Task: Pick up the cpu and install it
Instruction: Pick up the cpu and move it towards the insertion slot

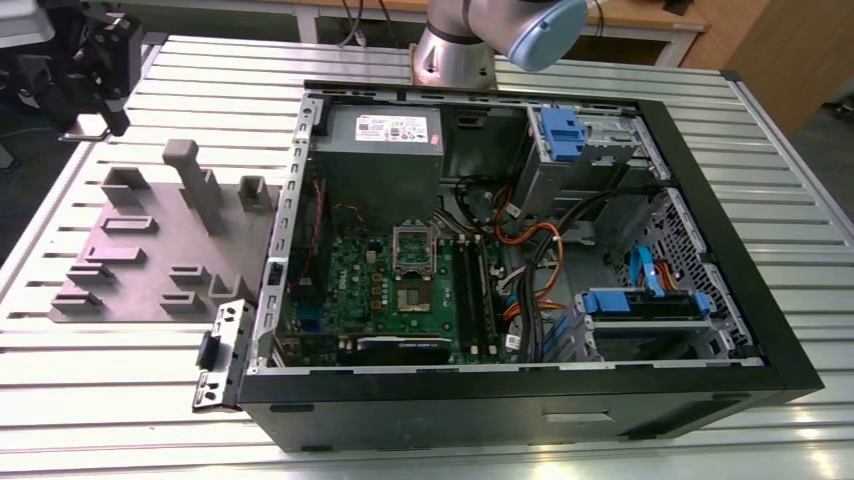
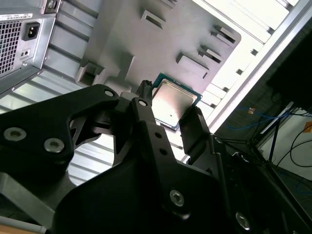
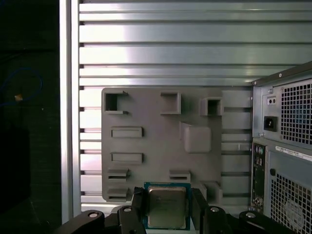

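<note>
The tool (image 2: 171, 105) is clamped on the cpu (image 2: 174, 103). One black finger (image 2: 144, 97) presses one edge of the chip and the opposite finger presses the other edge, so the flat silver-grey top and its paler, green-edged rim show between them. In the first wrist view the cpu (image 3: 166, 206) sits square between the two fingers of the tool (image 3: 167, 204), in front of the edge of the grey fixture plate (image 3: 156, 141) nearest the camera. The chip hangs clear of the plate.

The fixture plate (image 1: 147, 255) lies flat on the ribbed aluminium tabletop (image 1: 120, 370) and carries raised blocks and open pockets. A tall post stands near the edge that faces the computer case (image 1: 747, 300). In the exterior view the tool (image 1: 91, 120) hangs over the tabletop just past the plate's far corner, on the exterior view's left.

The case lies on its side just beside the plate, on the exterior view's right, with its side panel off. Inside it, well apart from the plate, is the green motherboard (image 1: 387, 300), with an upright silver socket frame (image 1: 411, 243) and long black memory sticks (image 1: 470, 290) next to the frame. In both wrist views the case's rear panel (image 3: 287, 146), with its vent grilles, borders the plate.
</note>
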You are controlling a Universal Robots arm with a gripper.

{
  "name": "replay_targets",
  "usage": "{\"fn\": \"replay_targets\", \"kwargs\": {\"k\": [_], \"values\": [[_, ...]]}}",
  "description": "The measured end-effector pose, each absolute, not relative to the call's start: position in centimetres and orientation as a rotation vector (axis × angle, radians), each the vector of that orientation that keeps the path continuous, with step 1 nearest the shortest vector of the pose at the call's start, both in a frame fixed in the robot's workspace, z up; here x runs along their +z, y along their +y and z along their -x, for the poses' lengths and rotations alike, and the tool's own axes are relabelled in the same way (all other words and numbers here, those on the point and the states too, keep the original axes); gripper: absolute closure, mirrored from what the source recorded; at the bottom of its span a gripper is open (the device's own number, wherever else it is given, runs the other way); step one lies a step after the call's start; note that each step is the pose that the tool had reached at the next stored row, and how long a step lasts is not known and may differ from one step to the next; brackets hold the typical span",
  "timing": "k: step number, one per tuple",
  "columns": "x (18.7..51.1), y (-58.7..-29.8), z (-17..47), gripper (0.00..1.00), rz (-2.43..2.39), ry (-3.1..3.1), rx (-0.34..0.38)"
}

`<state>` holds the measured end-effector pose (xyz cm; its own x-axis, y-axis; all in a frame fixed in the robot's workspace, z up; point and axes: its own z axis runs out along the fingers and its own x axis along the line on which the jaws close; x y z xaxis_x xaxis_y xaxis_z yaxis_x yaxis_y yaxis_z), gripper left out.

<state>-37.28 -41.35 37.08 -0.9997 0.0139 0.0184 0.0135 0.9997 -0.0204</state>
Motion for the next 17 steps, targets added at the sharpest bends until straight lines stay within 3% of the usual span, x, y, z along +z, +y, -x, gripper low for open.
{"fn": "replay_targets", "kwargs": {"k": [17], "values": [[37.1,-41.4,35.0,0.53,0.021,-3.123,0.032]]}}
